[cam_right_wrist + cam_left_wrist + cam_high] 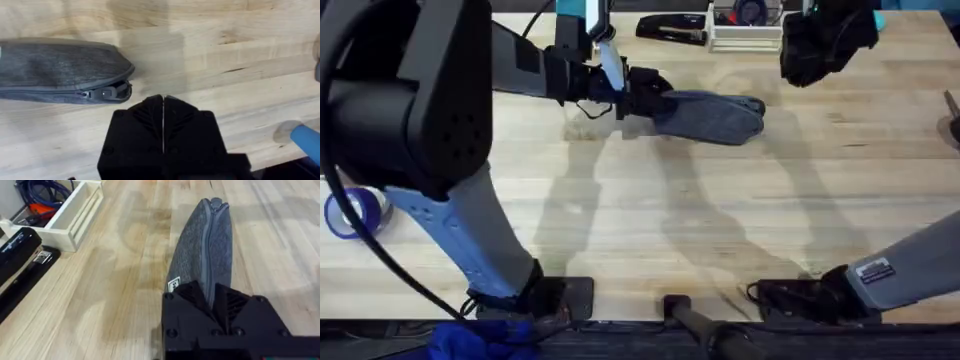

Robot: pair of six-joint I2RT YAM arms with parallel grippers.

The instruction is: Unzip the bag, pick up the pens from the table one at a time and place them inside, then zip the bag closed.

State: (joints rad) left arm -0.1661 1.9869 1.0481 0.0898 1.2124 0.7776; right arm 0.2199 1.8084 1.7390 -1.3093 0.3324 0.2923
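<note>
No writing can be read: the small white tag (pixel 173 285) on the oblong grey felt pouch (pixel 205 250) shows an illegible mark.

black stapler (pixel 672 28) at far edge, white wooden tray (pixel 745 38) beside it, blue tape roll (pixel 350 213) at left

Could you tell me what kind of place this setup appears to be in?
Probably a lab or office workbench: a light butcher-block wooden table carries desk supplies, namely a black stapler, a white wooden organiser tray and a grey felt pencil pouch, with two robot arms mounted at its near edge.
</note>
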